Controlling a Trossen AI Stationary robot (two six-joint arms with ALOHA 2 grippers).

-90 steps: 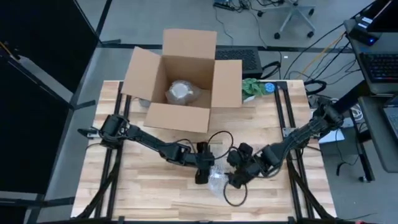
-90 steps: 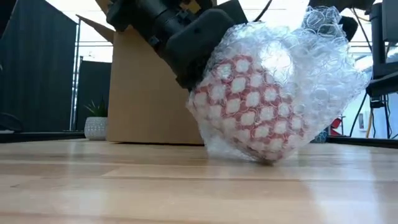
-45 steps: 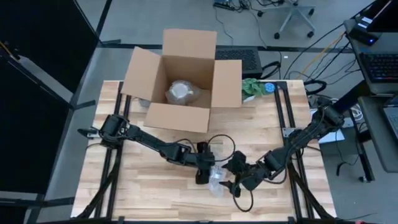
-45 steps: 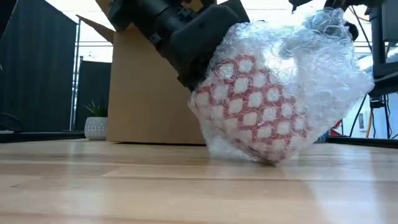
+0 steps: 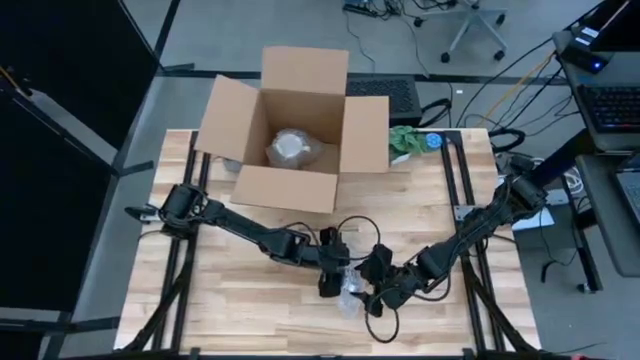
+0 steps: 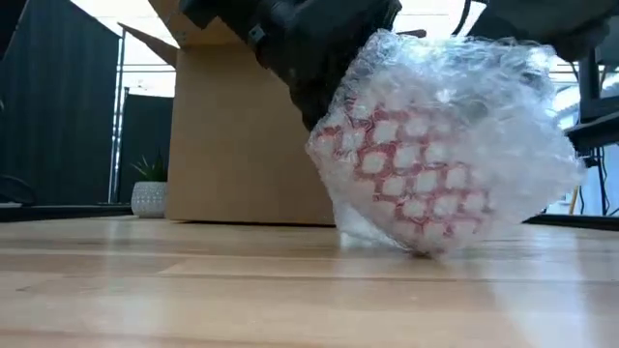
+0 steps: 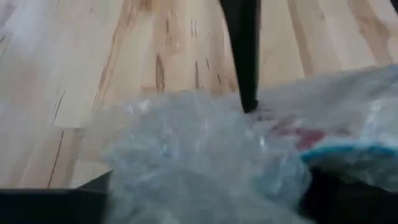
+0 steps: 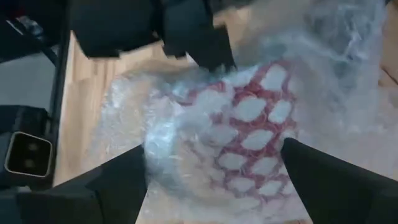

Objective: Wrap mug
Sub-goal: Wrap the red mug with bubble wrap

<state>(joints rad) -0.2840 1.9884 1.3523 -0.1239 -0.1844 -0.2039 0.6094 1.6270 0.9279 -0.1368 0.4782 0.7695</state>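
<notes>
Red-and-white patterned mug (image 6: 416,184) in bubble wrap (image 6: 513,126), left gripper (image 5: 332,283) touching the wrap, right gripper (image 5: 377,297) spread wide around the mug, open cardboard box (image 5: 290,130) behind.

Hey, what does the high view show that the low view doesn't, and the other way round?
Only the high view shows the open cardboard box's inside, with a bubble-wrapped bundle lying in it, plus both arms reaching to the table's front middle and the left gripper and right gripper there. Only the low view shows the mug's red-and-white pattern through the bubble wrap, and a small potted plant beside the box. Both show the wrapped mug, the box and the wooden tabletop.
</notes>
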